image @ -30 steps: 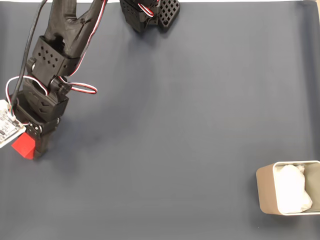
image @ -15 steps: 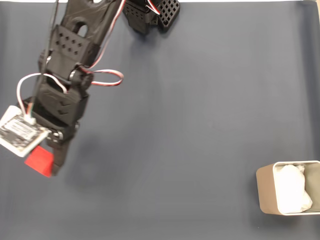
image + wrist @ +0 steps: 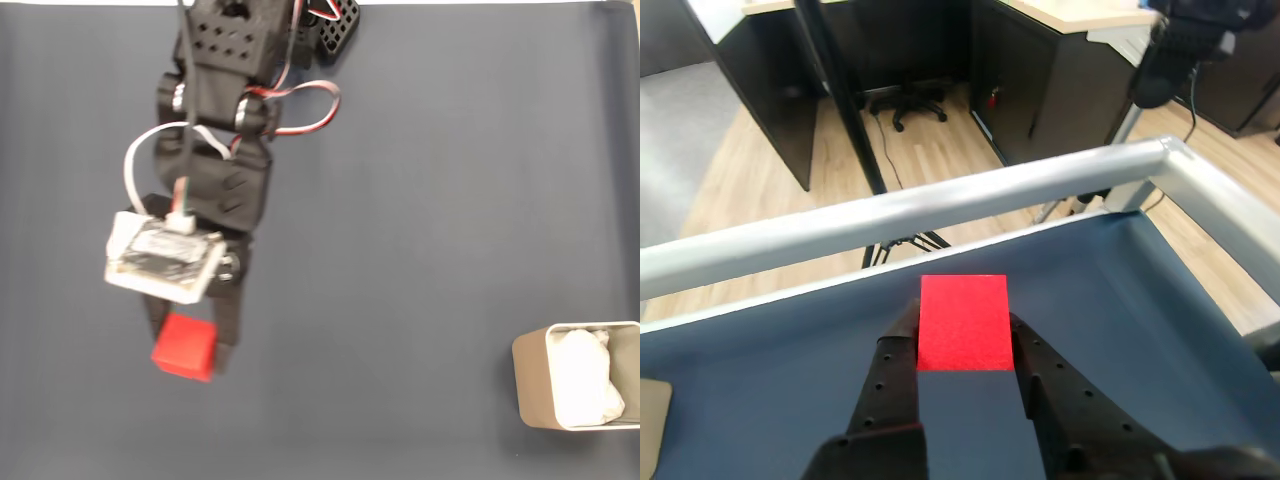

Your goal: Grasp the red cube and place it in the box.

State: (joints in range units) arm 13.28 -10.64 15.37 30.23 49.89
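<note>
The red cube (image 3: 185,347) is clamped between the black fingers of my gripper (image 3: 188,350), lifted above the dark blue mat at the left of the fixed view. In the wrist view the red cube (image 3: 963,322) sits squarely between the two fingers of the gripper (image 3: 963,335), which is shut on it. The beige box (image 3: 533,388) with white paper inside stands at the lower right edge of the fixed view, far from the gripper. A beige corner of the box (image 3: 650,425) shows at the left edge of the wrist view.
The arm's base (image 3: 325,25) stands at the top middle of the mat (image 3: 420,220). A silver metal rail (image 3: 940,205) runs along the table's far edge in the wrist view, with an office floor and desks beyond.
The arm has swung right and toward the bottom of the fixed view, lifting the red cube off the mat's left edge and carrying it along.
</note>
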